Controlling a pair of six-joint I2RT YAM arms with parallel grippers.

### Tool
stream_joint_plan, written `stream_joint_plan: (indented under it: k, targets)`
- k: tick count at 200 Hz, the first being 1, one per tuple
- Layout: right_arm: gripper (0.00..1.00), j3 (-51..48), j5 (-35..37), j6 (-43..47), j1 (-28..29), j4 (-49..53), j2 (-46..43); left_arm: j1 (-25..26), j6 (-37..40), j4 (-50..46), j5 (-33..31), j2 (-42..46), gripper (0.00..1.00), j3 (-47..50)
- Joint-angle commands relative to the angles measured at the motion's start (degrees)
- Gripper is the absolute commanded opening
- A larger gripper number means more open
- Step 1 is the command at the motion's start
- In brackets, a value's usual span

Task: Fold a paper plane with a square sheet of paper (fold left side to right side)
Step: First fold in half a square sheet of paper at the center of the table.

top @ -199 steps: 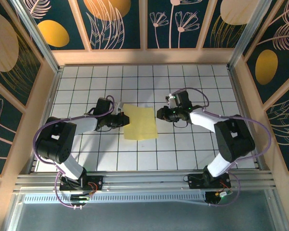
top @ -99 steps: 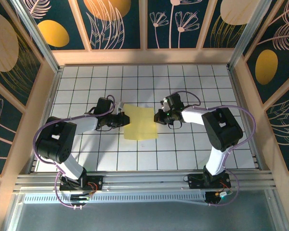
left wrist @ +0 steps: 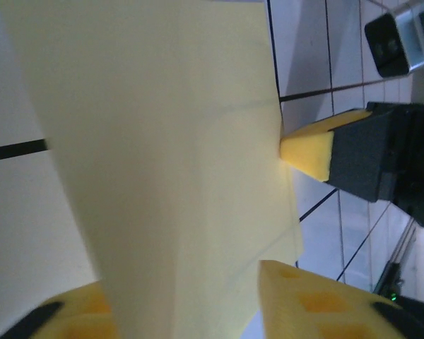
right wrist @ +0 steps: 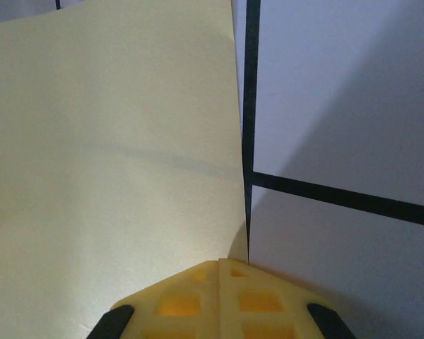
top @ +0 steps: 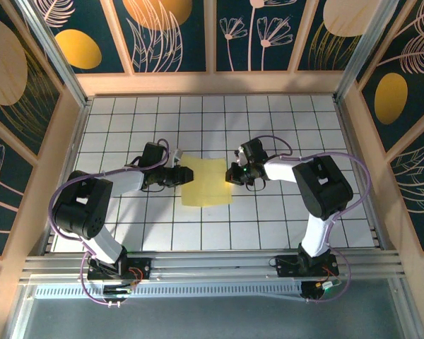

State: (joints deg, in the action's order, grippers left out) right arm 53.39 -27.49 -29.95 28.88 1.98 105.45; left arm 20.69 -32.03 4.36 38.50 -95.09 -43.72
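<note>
The square sheet of paper point(top: 206, 181) lies in the middle of the white grid table, plain yellow and unfolded. My left gripper point(top: 180, 175) is at its left edge, open. In the left wrist view the paper point(left wrist: 177, 141) rises in a curve between the two yellow fingers point(left wrist: 318, 304). My right gripper point(top: 232, 174) is shut, its joined tip touching the paper's right edge. In the right wrist view that tip point(right wrist: 220, 265) sits on the edge of the paper point(right wrist: 113, 141). It also appears in the left wrist view as a yellow wedge point(left wrist: 307, 152) beyond the sheet.
The white grid table point(top: 283, 120) has wooden rails all round and dark painted wall panels point(top: 78, 48) behind. Both arm bases stand at the near edge on an aluminium rail point(top: 212, 265).
The right gripper has moved left until its tip reached the paper's right edge. The left gripper has stayed at the left edge, and the sheet there has lifted slightly.
</note>
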Motion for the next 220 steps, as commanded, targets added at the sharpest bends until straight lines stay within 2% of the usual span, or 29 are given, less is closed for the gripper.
stream_joint_plan:
  k: [1,40,62,97,166,220]
  targets:
    - [0.00,-0.65,3.23,0.78,0.49,1.72,0.81,0.39,-2.07,1.03,2.25,1.90,0.44,-1.16]
    - [0.00,-1.63,2.70,0.26,0.53,-0.07,1.24,0.81,-4.12,3.92,5.74,2.89,0.54,-1.71]
    - [0.01,-1.66,2.52,0.34,0.52,-0.41,1.73,1.61,-5.64,5.79,7.24,2.83,0.63,-2.37]
    - [0.01,-1.53,2.52,0.42,0.49,-0.70,2.04,3.27,-6.46,6.38,7.38,1.35,0.69,-4.47]
    - [0.01,-2.76,0.88,-0.41,0.60,-2.72,1.69,5.76,-8.70,10.49,8.08,-5.51,0.72,-7.75]
    - [0.01,-3.93,0.33,-1.40,0.56,-4.79,0.53,7.13,-9.22,12.03,7.56,-9.32,0.65,-8.80]
